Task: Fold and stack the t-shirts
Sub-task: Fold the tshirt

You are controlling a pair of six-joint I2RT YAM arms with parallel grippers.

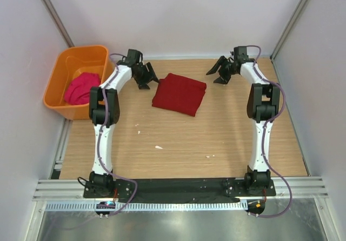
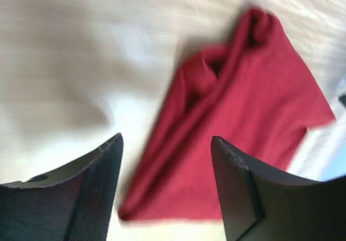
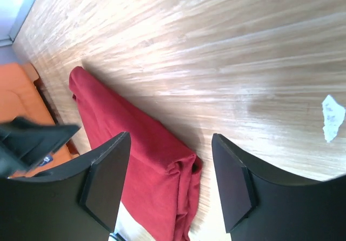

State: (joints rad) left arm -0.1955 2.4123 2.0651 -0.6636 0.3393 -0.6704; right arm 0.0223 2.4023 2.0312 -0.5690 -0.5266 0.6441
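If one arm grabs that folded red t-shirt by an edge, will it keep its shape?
Probably not: the red t-shirt is soft cloth with loose rumpled layers, so it would likely droop and unfold. Pushed, it might bunch rather than slide flat.

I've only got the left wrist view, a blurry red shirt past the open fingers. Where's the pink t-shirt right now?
Observer: The pink t-shirt lies bunched inside the orange tub, beside the table's far left corner.
Operator: Okay, and is the right gripper holding anything?
Observer: No. The right gripper is open and grips nothing. It hangs just to the right of the red t-shirt, which from above is a compact folded rectangle.
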